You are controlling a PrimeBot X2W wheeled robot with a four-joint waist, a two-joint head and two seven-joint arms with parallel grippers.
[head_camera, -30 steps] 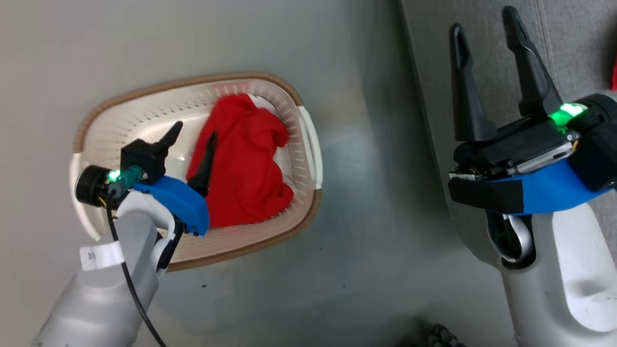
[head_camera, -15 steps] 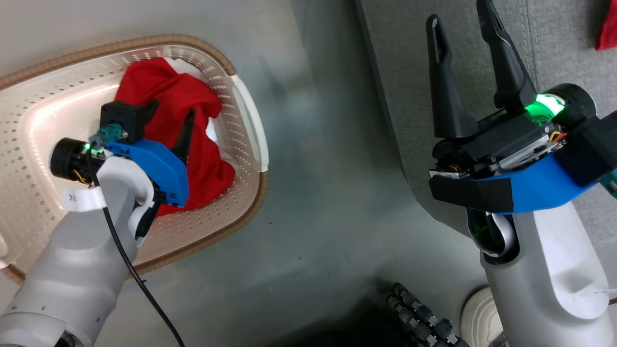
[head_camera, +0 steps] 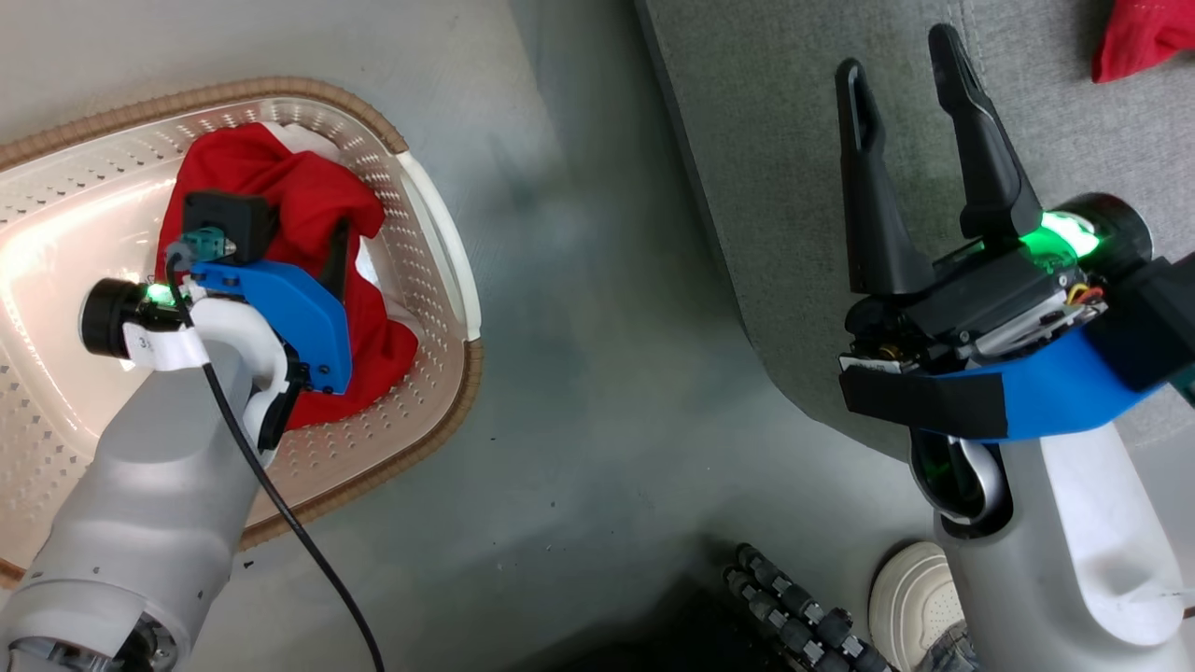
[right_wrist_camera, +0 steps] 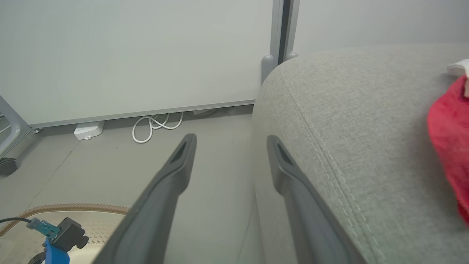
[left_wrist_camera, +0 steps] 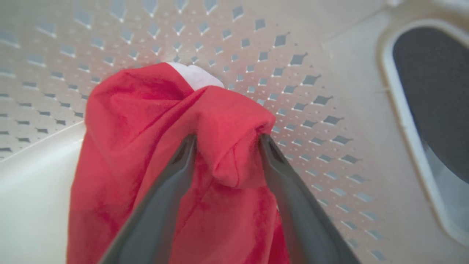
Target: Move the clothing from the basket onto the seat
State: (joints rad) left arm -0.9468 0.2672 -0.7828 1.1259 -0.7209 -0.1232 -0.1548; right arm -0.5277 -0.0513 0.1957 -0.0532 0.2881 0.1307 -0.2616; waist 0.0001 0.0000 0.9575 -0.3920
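The left gripper [head_camera: 299, 238] reaches down into the oval cream-white perforated plastic basket [head_camera: 425, 280] with a brown woven-look rim, which stands on the smooth grey floor [head_camera: 579, 373]. A bright-red soft fabric garment [head_camera: 280, 187] with a white patch at its top lies heaped against the basket's wall nearest the sofa. In the left wrist view the left gripper [left_wrist_camera: 227, 143] has its fingers fairly wide apart, standing either side of a bunched fold of that garment [left_wrist_camera: 146, 121], and the cloth touches both of them (how hard they press cannot be told). The perforated wall [left_wrist_camera: 293, 91] rises just behind the fold.

The right gripper [head_camera: 896, 56] hangs over the near edge of the large grey upholstered fabric seat cushion [head_camera: 794, 187], its two dark fingers spread wide with nothing between them. In the right wrist view this gripper [right_wrist_camera: 231, 138] points past the cushion's rounded, stitched corner [right_wrist_camera: 348, 110]. A second red garment [head_camera: 1144, 37] lies on the cushion, well apart from the right gripper. A white shoe [head_camera: 910, 597] shows at the bottom beside the right arm.
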